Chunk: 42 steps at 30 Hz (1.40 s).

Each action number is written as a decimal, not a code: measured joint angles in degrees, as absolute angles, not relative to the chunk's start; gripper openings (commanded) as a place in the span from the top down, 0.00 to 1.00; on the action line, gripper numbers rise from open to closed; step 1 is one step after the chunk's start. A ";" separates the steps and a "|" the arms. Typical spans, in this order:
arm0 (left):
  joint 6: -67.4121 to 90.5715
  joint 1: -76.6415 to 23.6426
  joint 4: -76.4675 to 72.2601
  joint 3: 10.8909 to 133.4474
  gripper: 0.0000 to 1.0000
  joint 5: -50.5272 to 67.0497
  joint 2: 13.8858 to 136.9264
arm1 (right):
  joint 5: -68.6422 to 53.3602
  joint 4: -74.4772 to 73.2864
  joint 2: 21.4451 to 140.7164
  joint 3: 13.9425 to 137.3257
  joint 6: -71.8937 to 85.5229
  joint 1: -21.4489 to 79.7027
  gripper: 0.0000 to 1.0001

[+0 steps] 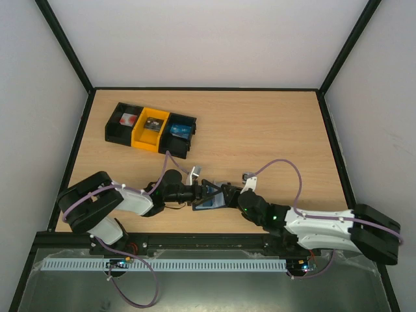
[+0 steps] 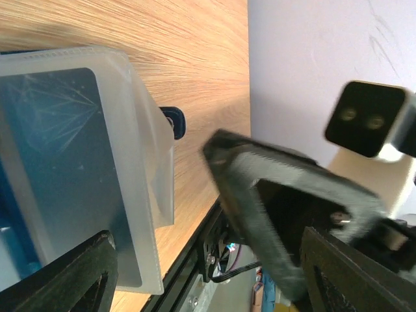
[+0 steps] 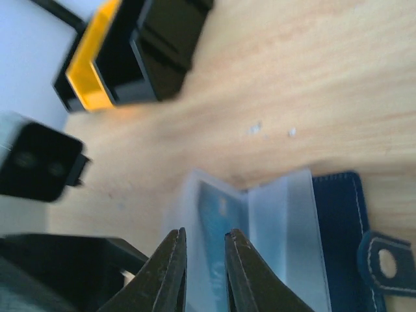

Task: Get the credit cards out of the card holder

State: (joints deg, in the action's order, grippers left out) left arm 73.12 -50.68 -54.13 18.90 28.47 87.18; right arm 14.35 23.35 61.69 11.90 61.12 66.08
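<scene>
The card holder (image 1: 209, 203) is open above the table between my two grippers, near the front edge. In the right wrist view its dark blue cover (image 3: 338, 221) and clear plastic sleeves (image 3: 286, 227) show, with a blue credit card (image 3: 218, 221) inside one sleeve. My right gripper (image 3: 205, 234) hovers just over that sleeve, its jaws a narrow gap apart with the card showing between them. In the left wrist view the sleeve (image 2: 146, 162) with the card (image 2: 58, 169) lies by the left finger of my left gripper (image 2: 208, 260), which is wide open. A right gripper finger (image 2: 273, 188) shows to the right of the sleeve.
A row of bins stands at the back left: a black bin (image 1: 123, 122) with a red-and-white item, a yellow bin (image 1: 151, 127) and a black bin (image 1: 179, 130). The yellow bin also shows in the right wrist view (image 3: 91, 71). The table's front rail (image 2: 195, 260) is close by.
</scene>
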 measured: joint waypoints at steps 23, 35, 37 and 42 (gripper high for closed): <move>71.31 -49.45 -57.28 18.13 0.40 27.44 89.54 | 18.13 13.56 49.98 10.37 59.86 66.02 0.77; 70.94 -46.33 -58.48 14.63 0.47 27.97 93.32 | 11.88 14.37 64.42 17.08 55.29 65.95 0.80; 70.89 -46.00 -58.52 14.61 0.48 28.25 94.02 | 10.96 14.37 66.61 18.09 55.00 65.71 0.80; 70.70 -45.23 -58.39 14.61 0.50 28.84 94.89 | 8.78 14.11 71.40 19.70 54.61 64.55 0.80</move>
State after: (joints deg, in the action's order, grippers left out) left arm 70.70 -45.23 -58.39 14.61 28.84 94.89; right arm 8.78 14.11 71.40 19.70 54.61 64.55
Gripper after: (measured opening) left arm 0.512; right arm 0.198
